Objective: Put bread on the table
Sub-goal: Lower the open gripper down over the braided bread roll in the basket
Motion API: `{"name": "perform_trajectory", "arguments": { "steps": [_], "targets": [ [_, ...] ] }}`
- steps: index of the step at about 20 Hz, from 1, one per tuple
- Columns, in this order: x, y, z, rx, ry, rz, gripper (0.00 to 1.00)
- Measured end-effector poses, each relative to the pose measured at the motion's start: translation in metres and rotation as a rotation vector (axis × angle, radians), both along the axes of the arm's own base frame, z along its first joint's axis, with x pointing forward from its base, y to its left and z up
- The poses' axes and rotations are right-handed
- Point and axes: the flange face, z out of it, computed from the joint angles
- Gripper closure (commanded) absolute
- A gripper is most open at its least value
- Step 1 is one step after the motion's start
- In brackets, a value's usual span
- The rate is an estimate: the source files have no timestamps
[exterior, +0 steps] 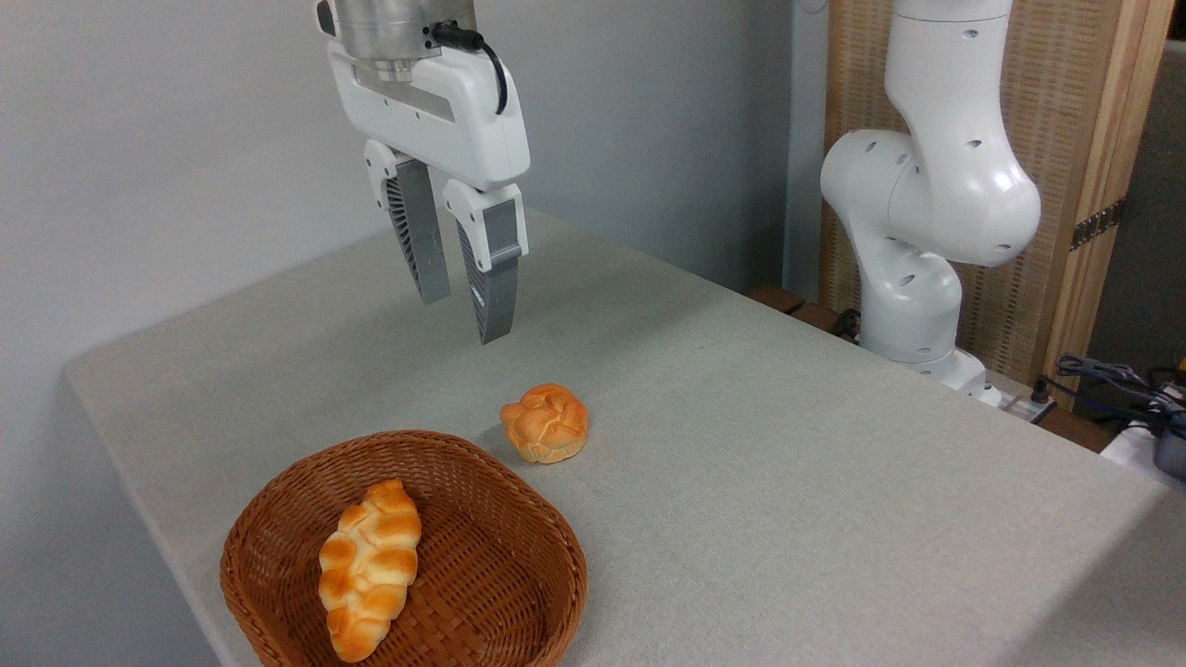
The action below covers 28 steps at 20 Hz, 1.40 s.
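Bread (pixel 369 567) lies inside the brown wicker basket (pixel 519 505) at the near left of the scene, its long braided body running from the basket's middle toward the near rim, golden-orange with paler creases. The basket sits on the table (pixel 788 482), close to the left edge of the grey-beige cover. Just beyond the basket's far right rim, a small round knotted bun (pixel 545 422) rests on the table surface, near the basket but apart from it. Above and to the far side of both, the gripper (pixel 460 295) hangs in the air, pointing down, with its two ribbed grey fingers spread fully apart and nothing held between them. Its fingertips are well clear of the table, the bun and the basket. Farther right, at the far edge of the table, the white jointed body of the robot arm (pixel 927 195) rises in front of a wooden panel. Some cables (pixel 1107 375) lie at the far right.
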Motion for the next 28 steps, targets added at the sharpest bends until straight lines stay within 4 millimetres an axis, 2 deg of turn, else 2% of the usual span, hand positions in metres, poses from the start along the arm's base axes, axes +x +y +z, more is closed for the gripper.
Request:
{"name": "perform_trajectory", "arguments": {
  "steps": [7, 18, 21, 24, 28],
  "targets": [
    [0.000, 0.011, 0.000, -0.001, 0.003, 0.018, 0.00],
    [0.000, 0.010, 0.000, -0.015, 0.004, 0.029, 0.00],
    [0.004, 0.009, -0.001, -0.024, -0.009, 0.107, 0.00],
    [0.016, 0.008, -0.014, -0.034, -0.024, 0.243, 0.00],
    [0.047, 0.005, -0.055, -0.052, -0.035, 0.460, 0.00]
  ]
}}
